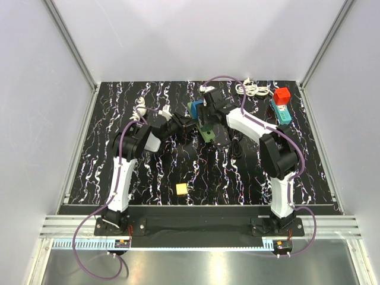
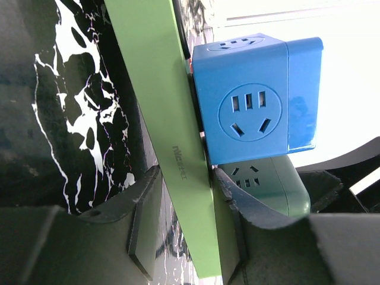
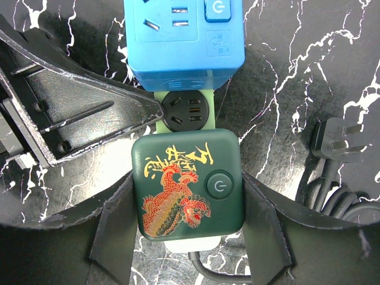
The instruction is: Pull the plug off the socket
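A light green socket strip (image 1: 208, 135) lies at the table's middle back. A blue cube plug (image 1: 196, 108) and a dark green cube plug (image 3: 178, 178) with a red and gold dragon sit in it. My right gripper (image 3: 189, 184) is shut on the dark green plug, one finger against each side. My left gripper (image 2: 185, 184) straddles the strip (image 2: 157, 89) edge-on below the blue cube (image 2: 249, 113). Its right finger (image 2: 228, 208) touches the strip, while a gap remains at the left pad (image 2: 142, 225). The left gripper's finger (image 3: 89, 113) shows beside the strip in the right wrist view.
A black plug and its cable (image 3: 335, 139) lie right of the strip. At the back right are a coiled white cord (image 1: 252, 89) and a red block on a teal piece (image 1: 281, 95). A white plug (image 1: 141, 110) lies back left, a yellow cube (image 1: 181, 189) near the front.
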You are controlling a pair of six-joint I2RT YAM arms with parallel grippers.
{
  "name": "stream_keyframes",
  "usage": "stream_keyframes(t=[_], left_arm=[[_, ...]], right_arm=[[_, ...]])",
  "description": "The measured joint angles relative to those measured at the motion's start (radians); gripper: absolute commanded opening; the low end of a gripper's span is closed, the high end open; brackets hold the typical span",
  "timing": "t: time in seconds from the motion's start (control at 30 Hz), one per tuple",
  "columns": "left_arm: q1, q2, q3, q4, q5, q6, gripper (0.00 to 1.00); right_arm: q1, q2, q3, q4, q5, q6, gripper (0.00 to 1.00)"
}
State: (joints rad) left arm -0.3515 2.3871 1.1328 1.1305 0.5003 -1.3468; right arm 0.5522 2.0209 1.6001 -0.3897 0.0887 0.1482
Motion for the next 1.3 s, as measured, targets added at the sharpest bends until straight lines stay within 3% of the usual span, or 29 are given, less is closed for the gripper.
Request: stream_keyframes(t=[0.13, 0.43, 0.83, 1.0, 1.3], left_arm=[[-0.001, 0.004, 0.013, 0.001, 0.000, -0.001, 0.43], [-0.003, 0.018, 0.032, -0.011, 0.003, -0.010, 0.00], [-0.028, -0.054, 0.039, -0.163, -0.047, 0.097, 0.00], [-0.036, -0.071, 0.039, -0.147, -0.069, 0.100, 0.00], [-0.042, -0.072, 0.035, -0.141, -0.092, 0.101, 0.00]], right_arm=[[-0.002, 0.000, 0.000, 0.005, 0.000, 0.006, 0.00], [-0.006, 0.002, 0.000, 0.003, 0.003, 0.026, 0.00], [-0.006, 0.005, 0.045, -0.069, 0.054, 0.095, 0.00], [-0.009, 0.008, 0.113, -0.145, 0.076, 0.135, 0.00], [-0.080, 0.008, 0.094, -0.153, -0.041, 0.268, 0.00]])
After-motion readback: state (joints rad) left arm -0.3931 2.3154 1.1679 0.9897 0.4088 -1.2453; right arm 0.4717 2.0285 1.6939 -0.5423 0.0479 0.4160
